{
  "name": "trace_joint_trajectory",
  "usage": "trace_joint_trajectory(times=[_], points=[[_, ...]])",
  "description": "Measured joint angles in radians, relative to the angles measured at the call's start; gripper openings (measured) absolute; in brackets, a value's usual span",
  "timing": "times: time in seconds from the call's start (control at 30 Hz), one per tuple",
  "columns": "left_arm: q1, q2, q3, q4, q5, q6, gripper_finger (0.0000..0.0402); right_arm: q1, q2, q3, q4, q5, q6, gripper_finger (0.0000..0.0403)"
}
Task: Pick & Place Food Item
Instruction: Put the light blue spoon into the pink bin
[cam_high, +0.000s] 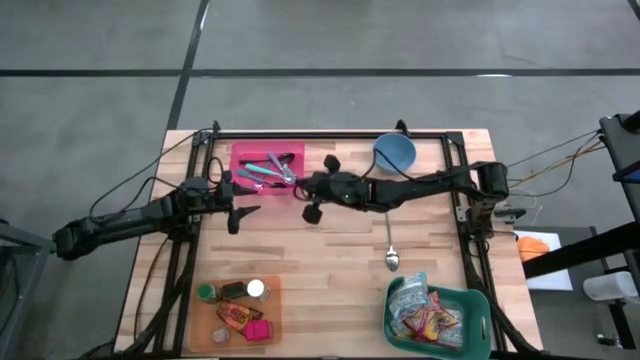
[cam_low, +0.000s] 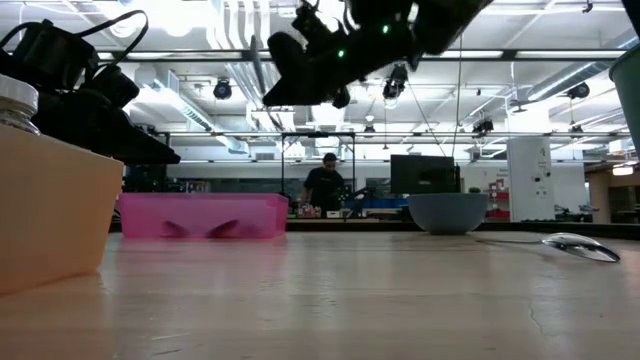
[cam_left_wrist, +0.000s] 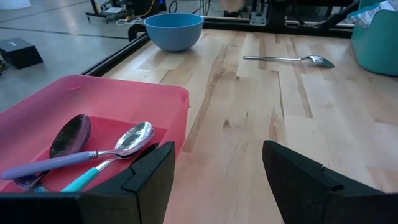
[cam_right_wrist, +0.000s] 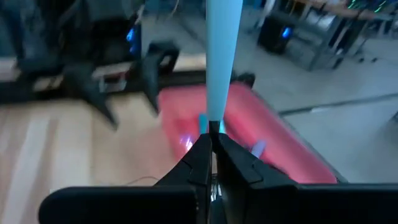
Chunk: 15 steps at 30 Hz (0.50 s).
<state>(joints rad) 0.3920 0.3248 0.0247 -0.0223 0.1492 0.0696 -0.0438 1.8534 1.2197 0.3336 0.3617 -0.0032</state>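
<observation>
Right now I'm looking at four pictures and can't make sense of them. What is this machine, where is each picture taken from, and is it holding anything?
It is a robot with two dark arms at a wooden table, each ending in a two-finger gripper. One picture looks straight down, one looks level across the tabletop, and each wrist carries its own camera. The right gripper is shut on a light blue handle and hangs over the pink tray of spoons. The left gripper waits open beside that tray, holding nothing. Also on the table: a blue bowl, a loose spoon, a green bin of snack packets and an orange tray of small food items. A person stands far behind.
</observation>
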Motion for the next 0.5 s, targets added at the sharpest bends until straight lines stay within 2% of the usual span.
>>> trace_joint_trajectory(times=[0.3,0.5], points=[[0.000,0.000,0.000,0.000,0.000,0.000,0.0243,-0.075,0.173,-0.021,0.322,-0.048,-0.017,0.0012],[0.000,0.000,0.000,0.000,-0.001,0.000,0.0243,-0.120,0.284,0.076,0.355,-0.046,0.001,0.0012]])
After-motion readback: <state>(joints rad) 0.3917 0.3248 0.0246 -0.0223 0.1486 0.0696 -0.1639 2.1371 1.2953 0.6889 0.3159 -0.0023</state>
